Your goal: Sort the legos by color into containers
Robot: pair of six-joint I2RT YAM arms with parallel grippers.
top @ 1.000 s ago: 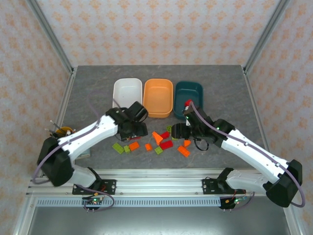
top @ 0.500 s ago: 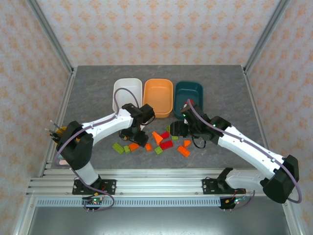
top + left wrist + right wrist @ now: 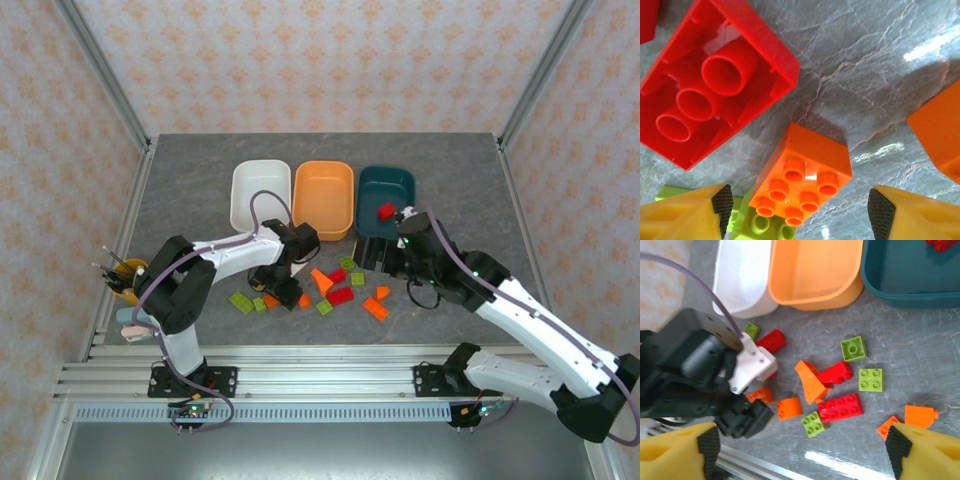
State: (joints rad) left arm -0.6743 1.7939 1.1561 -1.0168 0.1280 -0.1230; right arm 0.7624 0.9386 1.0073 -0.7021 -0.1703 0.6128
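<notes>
The grey table (image 3: 200,160) holds everything. At its far side three tubs sit side by side in a row: the white tub (image 3: 238,190), the orange tub (image 3: 300,195) and the teal tub (image 3: 400,182). I think they are lined up so each colour gets its own home and both arms can reach.

The right gripper (image 3: 372,258) hangs just by the near edge of the teal tub. Its own camera shows its jaws wide apart with nothing between them, so it holds nothing. One red brick (image 3: 385,212) lies inside the teal tub, so I think teal is the home for red. The white and orange tubs look bare inside.

The left gripper (image 3: 800,210) is down low over the table, at the left end of the pile. Its jaws are open, one on each side of a small orange brick (image 3: 802,175), and neither pad touches it. I think they are set that way to pinch that brick next. A green brick (image 3: 762,225) pokes out under its near edge, and I cannot tell if the two are stuck together. A big red brick (image 3: 715,80) lies upside down just beside them.

The other legos (image 3: 335,290), red, orange and green, lie loose on the table in front of the tubs, so most of the sorting is not yet done
</notes>
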